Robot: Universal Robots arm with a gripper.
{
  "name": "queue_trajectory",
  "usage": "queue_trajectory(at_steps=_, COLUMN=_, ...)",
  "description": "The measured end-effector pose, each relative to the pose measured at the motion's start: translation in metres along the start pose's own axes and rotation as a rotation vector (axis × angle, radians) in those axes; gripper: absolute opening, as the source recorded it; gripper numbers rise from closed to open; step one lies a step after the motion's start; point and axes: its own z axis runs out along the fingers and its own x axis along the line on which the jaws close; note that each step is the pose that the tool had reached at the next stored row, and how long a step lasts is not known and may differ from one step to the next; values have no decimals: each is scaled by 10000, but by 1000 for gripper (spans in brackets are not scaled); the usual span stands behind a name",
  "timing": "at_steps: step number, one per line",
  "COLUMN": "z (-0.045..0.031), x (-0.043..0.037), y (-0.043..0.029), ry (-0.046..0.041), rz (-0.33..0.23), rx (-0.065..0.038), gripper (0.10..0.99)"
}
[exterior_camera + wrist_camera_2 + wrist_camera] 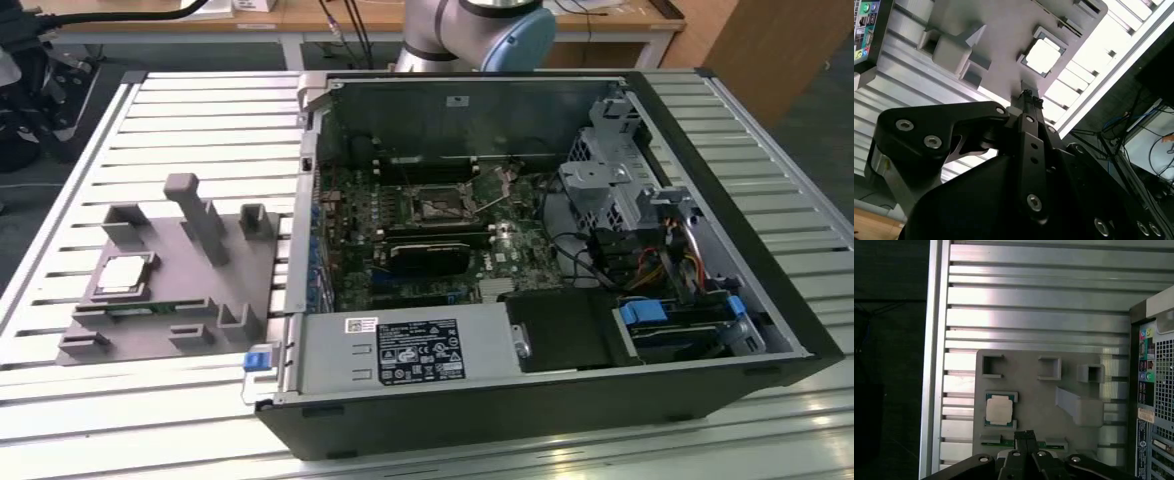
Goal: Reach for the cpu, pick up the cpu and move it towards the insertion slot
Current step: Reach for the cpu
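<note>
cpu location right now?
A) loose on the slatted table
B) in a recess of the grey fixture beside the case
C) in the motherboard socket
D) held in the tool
B: in the first wrist view the cpu lies in a recess of the grey fixture, with the tool clear of it.

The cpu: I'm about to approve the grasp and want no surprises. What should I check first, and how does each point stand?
1. cpu lying flat in its recess in the grey fixture: ok.
2. Top of the cpu uncovered: ok.
3. gripper open for the grasp: not ok, jaws shut.
4. Gripper at the cpu: not ok, apart from it, holding nothing.
5. insertion slot empty and unlatched: cannot tell.
</note>
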Motion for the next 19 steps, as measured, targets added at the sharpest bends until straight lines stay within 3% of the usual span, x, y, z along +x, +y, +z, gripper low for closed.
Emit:
queue_trajectory(at_steps=12, z=22, x=98, y=0, ry=-1, rz=-1, rx=1, gripper=106)
queue_trajectory(at_steps=19, z=62, x=113, y=-20, ry=-1, rz=-11, rx=17, gripper=106)
